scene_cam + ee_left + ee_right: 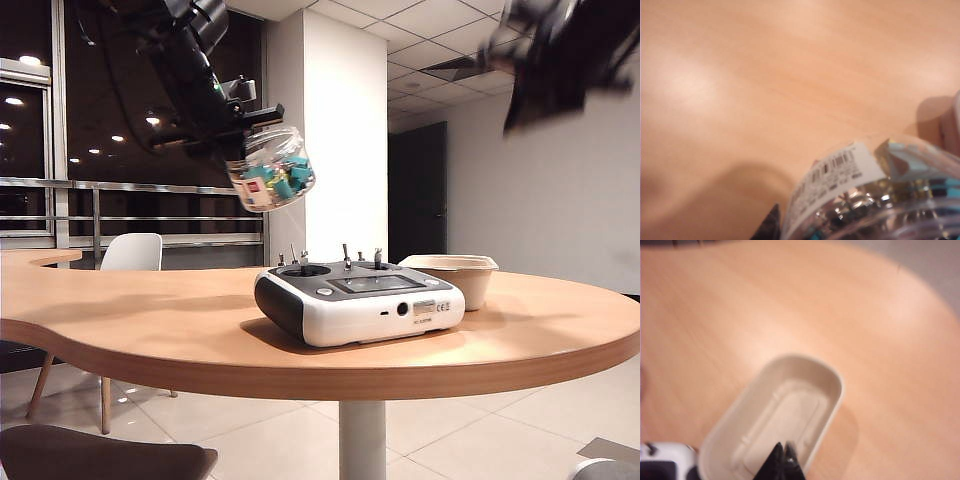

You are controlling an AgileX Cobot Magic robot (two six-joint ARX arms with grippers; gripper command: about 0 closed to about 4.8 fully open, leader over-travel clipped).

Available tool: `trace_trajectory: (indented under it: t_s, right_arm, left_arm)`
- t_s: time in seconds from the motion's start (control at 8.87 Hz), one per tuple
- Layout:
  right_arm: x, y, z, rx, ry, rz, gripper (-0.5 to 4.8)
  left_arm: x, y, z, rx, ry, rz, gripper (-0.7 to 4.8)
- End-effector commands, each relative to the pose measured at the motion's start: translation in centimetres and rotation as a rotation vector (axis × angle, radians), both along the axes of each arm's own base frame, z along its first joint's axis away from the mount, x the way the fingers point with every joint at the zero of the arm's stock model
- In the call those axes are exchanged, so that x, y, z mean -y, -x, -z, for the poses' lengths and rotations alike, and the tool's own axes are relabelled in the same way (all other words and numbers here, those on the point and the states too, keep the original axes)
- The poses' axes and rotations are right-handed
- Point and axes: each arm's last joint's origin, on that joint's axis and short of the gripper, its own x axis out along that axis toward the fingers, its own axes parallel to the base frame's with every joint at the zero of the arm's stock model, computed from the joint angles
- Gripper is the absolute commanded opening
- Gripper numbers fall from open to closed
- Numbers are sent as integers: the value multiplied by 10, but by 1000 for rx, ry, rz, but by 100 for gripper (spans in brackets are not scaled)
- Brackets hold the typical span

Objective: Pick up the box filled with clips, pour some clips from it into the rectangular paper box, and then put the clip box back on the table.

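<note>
Gripping box filled with clips [272, 168], left gripper [250, 125] holds it tilted, high above table [150, 320], clips [285, 175] showing through wall. Right gripper [782, 462], fingers closed and empty, hangs over rectangular paper box [830, 385] near table's right edge, beside remote controller [355, 300].

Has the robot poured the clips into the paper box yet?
Not yet. Picking up is done: the left tool is shut on the jar, holding it tilted high above the table, clips inside. The paper box looks empty. The right tool is shut and holds nothing above that box. Left: pour some clips, then set the jar down.
</note>
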Motion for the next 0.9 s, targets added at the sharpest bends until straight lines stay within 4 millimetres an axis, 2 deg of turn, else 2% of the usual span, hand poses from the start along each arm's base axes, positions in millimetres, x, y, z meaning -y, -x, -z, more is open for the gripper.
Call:
trace_trajectory:
  t_s: [0.11, 0.23, 0.34, 0.45, 0.68, 0.79, 0.9]
  right_arm:
    - [-4, -18, 40, -143, -4, -48, 209]
    - [-2, -26, 44, -109, -13, -29, 157]
    - [-5, -46, 80, -163, -59, 0, 244]
    - [-4, -52, 96, -198, -70, 3, 244]
    - [-5, -55, 105, -217, -71, 5, 244]
    - [-4, -53, 103, -220, -70, 6, 243]
    - [-2, -45, 85, -206, -55, 28, 232]
  left_arm:
    - [-2, 4, -4, -25, -47, 21, -6]
    - [4, 6, -4, -8, -74, 29, -6]
    - [9, 7, -5, 0, -67, 39, -6]
    - [9, 7, -5, 2, -67, 39, -6]
    - [9, 7, -5, 1, -67, 38, -6]
    - [8, 7, -5, -1, -69, 36, -6]
    - [7, 7, -5, 0, -68, 34, -6]
